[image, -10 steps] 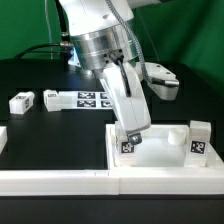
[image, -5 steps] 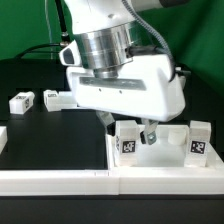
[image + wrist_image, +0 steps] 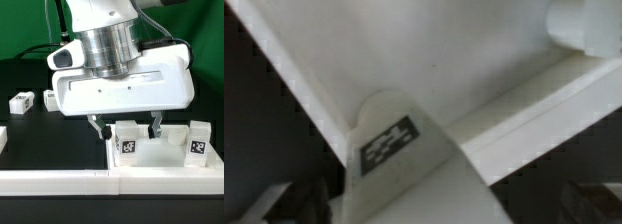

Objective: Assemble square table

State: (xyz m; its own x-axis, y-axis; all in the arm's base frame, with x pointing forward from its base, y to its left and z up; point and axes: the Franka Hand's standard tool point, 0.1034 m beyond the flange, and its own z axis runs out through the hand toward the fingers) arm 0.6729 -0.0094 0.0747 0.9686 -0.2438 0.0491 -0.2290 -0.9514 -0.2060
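Tabletop [image 3: 165,170], a white tray with a raised rim, lies nearest in the exterior view. A long white rail [image 3: 50,181] carries the same line on toward that view's left.

Just behind the rim a short leg [image 3: 127,144] stands upright on the tray, its long axis vertical and its tag facing the camera. The gripper [image 3: 125,129] hangs straight above it, spread wide and pinching nothing. One finger stands off the leg on the exterior view's left and the other on its right, so the leg sits between them, apparently untouched. The wrist view shows the same tagged leg rising from the tabletop floor beside the rim. A rounded shape further along may be a corner socket [image 3: 589,25].

The next move likely turns on that straddle. The way out is straight up, and a new grip means closing across the leg's width. A sideways sweep could knock the leg over.

Toward the exterior view's right, another leg [image 3: 200,140] stands on the same tray, near but apart. Between the two is a low white lump [image 3: 172,136] that I cannot identify.

Further back, on the black counter [image 3: 55,140], a loose leg [image 3: 20,101] and a second loose leg [image 3: 52,98] lie well clear of the gripper.
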